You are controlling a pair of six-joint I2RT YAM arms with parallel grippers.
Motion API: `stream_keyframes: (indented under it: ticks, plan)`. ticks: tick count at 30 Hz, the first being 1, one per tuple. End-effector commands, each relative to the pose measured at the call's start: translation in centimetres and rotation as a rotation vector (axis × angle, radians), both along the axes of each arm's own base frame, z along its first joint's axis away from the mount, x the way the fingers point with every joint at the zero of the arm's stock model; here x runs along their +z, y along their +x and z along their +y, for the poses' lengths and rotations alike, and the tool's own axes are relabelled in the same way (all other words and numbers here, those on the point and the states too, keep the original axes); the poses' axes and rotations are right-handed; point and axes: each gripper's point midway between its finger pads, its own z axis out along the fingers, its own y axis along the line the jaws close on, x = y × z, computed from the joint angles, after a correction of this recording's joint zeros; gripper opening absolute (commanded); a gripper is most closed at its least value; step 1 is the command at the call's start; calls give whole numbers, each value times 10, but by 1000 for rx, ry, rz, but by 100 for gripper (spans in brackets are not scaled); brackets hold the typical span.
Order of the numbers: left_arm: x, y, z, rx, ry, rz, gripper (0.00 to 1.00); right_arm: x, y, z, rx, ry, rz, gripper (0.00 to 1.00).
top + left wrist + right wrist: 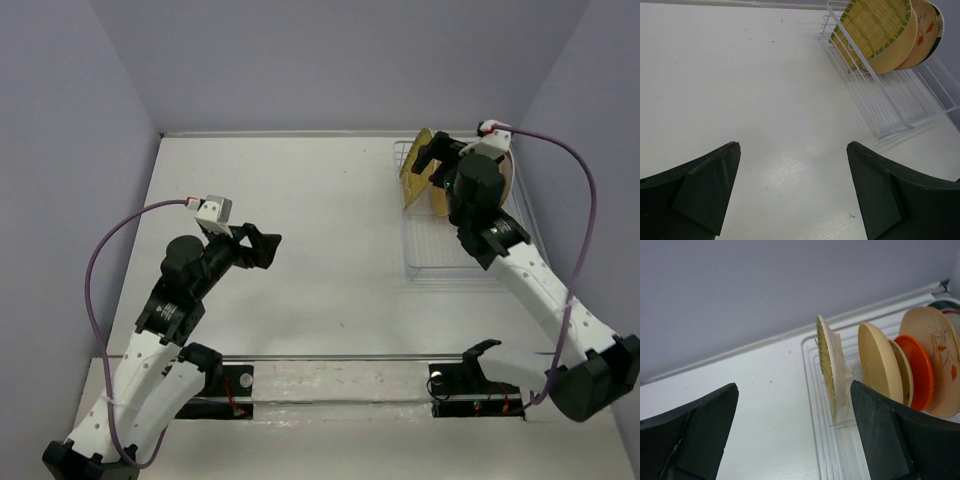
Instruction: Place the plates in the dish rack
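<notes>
The dish rack (440, 255) stands at the back right of the table. Several plates stand on edge in its far end. In the right wrist view, from left to right: the yellow-green grid plate (826, 360), a peach plate (879, 362), a beige plate (905, 372), the orange-red plate (919, 371), a peach plate with a drawing (935, 347), and the teal-red rimmed plate (949, 307). My right gripper (433, 165) is open and empty, high up in front of the grid plate (415, 170). My left gripper (262, 246) is open and empty over bare table at mid-left.
The near half of the rack (890, 107) holds no plates. The left wrist view shows the grid plate (872, 25) and a peach plate (927, 30) leaning in it. Grey walls close the table at the back and both sides.
</notes>
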Motion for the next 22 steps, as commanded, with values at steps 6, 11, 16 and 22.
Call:
stream_keyframes:
  ticks: [6,11,16,22]
  plan:
    - [65,-12,4,9,-122,-170,99,96,-133,-13,281,78,-343,100]
    - [115,-22,11,18,-179,-308,99,98,-171,-24,316,123,-424,100]
    - [131,-31,14,13,-200,-348,99,71,-163,-12,357,122,-349,100]
    - [128,-34,15,12,-202,-333,99,67,-157,-1,394,130,-321,100]
